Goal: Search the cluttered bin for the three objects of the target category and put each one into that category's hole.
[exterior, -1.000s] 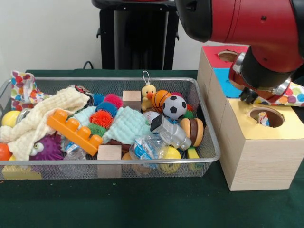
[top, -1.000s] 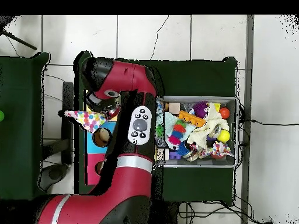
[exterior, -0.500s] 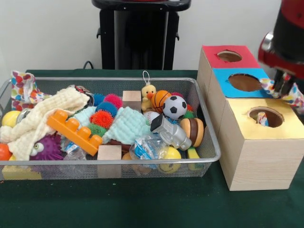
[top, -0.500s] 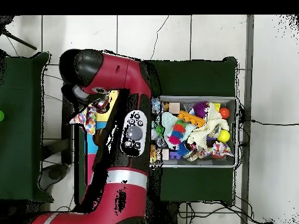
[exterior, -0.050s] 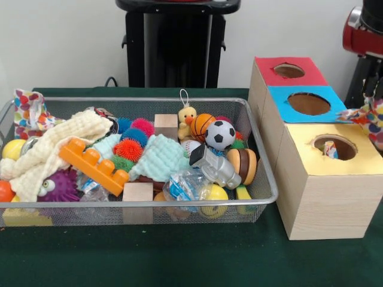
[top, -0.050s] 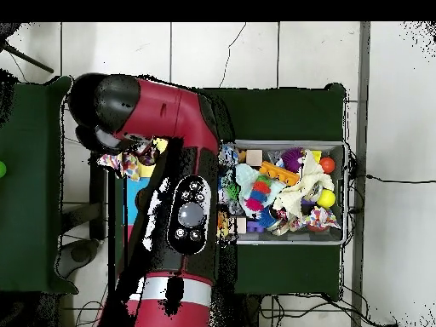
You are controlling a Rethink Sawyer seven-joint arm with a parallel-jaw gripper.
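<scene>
Evidently we have the polka-dot cloth [exterior, -0.050s: 370,118] in our grip at the far right of the front view, beyond the boxes' outer side — the gripper [exterior, -0.050s: 374,89] hangs there with the cloth bunched beneath it, so the jaws look clamped on the fabric, though the fingers themselves sit at the picture's edge and we judge this mainly from how the cloth hangs. From overhead the same cloth [top, -0.050s: 126,162] dangles under the arm's wrist, beside the row of boxes and not over any opening.

The three boxes stand in a line: red-topped box [exterior, -0.050s: 269,67], blue-topped box [exterior, -0.050s: 281,98] and yellow-topped box [exterior, -0.050s: 359,161], each with a round hole. The yellow one's hole [exterior, -0.050s: 333,147] already shows something patterned inside, which suggests to us that this is the cloth category's slot. If so, our load is off to one side of it and needs bringing over that hole before release.

In the wire bin [exterior, -0.050s: 263,197] another dotted cloth [exterior, -0.050s: 29,110] is draped over the left rim — probably the next target — beside cream and mint cloths, balls, blocks and a duck.
</scene>
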